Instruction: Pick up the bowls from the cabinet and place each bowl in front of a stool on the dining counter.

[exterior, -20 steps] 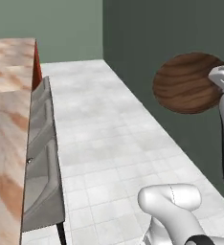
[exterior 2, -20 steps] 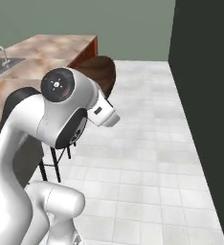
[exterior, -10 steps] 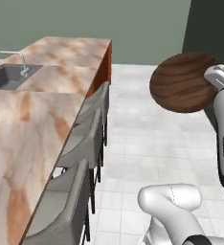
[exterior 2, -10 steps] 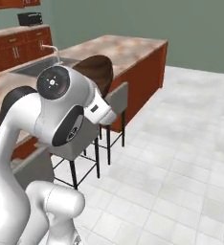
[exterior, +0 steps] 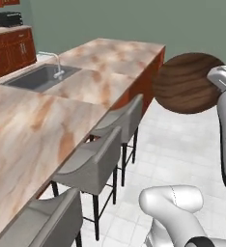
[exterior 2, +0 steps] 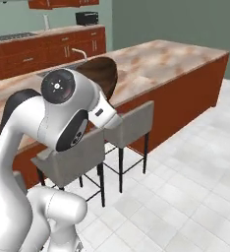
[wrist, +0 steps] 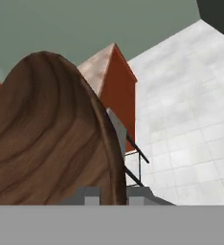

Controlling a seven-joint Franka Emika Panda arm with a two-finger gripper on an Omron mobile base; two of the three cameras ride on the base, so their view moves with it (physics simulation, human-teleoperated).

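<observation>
While aloft: bowl tipped on edge (dark wood-grain)
Gripper: clamped on bowl's rim
Stools: at bowl's 8 o'clock, beside counter

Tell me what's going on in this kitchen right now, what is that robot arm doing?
The white robot arm is carrying a dark wooden bowl, with its pincer shut on the bowl's rim. The bowl is held up in the air, tipped on its side, over the tiled floor next to the long marble counter. A row of grey stools stands along that counter, and a sink is set into its top. The bowl has not been set down on the counter yet.
</observation>
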